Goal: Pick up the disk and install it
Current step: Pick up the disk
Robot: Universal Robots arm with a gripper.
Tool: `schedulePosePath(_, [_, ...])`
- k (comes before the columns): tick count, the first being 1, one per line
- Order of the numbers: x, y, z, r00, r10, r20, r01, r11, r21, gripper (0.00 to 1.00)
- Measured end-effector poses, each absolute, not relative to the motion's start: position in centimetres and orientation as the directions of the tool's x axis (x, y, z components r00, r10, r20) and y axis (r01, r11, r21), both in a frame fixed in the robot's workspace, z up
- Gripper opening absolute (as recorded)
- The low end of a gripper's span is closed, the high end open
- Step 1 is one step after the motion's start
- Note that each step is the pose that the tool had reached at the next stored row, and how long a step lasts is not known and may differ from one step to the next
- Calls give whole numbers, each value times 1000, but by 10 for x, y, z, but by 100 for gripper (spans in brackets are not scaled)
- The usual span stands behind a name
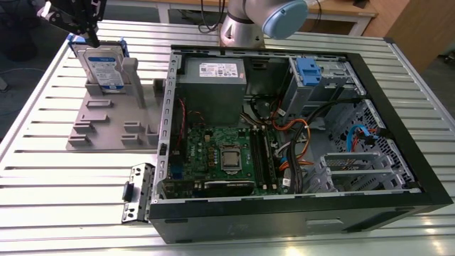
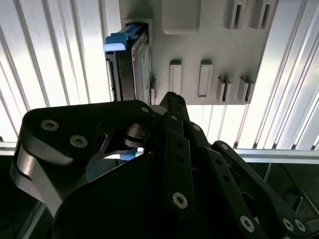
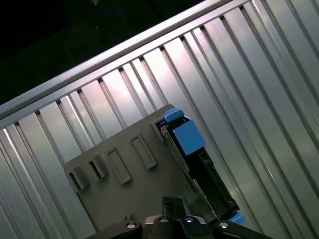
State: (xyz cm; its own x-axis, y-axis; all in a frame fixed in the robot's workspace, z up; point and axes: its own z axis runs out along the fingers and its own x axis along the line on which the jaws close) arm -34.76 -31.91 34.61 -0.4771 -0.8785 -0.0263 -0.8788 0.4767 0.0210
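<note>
Gripper (image 1: 91, 38) over the disk (image 1: 105, 66), exterior view's far left.
Gripper sits just above disk's top edge, maybe touching; it's fully shut and holds nothing. Disk stands upright in grey holder (image 1: 106, 128) on slatted table (image 1: 42, 170). Open PC case (image 1: 398, 160) lies to exterior view's right, apart from holder.

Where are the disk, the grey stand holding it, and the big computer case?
disk (image 1: 105, 69): exterior view, on its blue-and-white label.
grey stand (image 1: 106, 136): exterior view, on its flat base.
computer case (image 1: 249, 221): exterior view, on its black outer wall.
</note>
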Motion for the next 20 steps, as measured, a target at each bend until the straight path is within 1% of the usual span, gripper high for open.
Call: schedulePosePath(20, [-348,-319,346,-347,-938,-26,-938,346,21,10])
